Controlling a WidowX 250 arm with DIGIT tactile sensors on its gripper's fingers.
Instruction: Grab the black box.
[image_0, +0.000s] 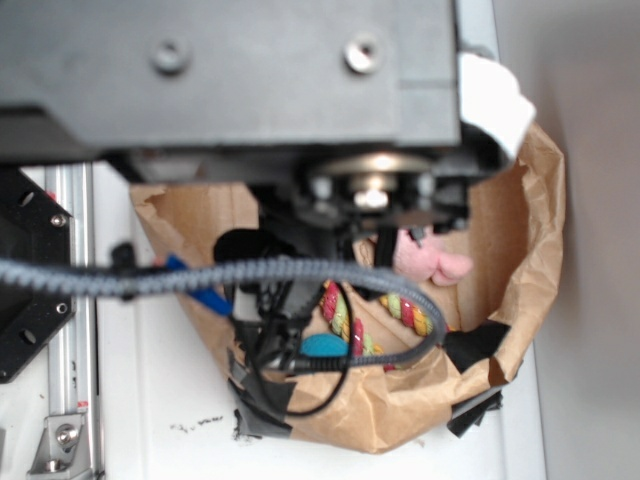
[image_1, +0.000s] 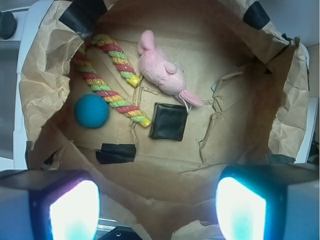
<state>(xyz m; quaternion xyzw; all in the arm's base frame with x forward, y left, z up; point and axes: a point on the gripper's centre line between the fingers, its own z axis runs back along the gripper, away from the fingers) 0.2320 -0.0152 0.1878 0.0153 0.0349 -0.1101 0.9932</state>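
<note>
The black box lies flat on the floor of a brown paper bag, just below the pink plush bunny. My gripper hovers above the bag's near wall, open, its two glowing fingertips wide apart with nothing between them. The box is ahead of the gripper, well below it. In the exterior view the arm's body covers most of the bag and the black box is hidden; only the bunny and other toys peek out.
A striped rope toy and a teal ball lie left of the box. Black tape patches sit on the bag's floor and rim. A black plate and metal rail stand left of the bag.
</note>
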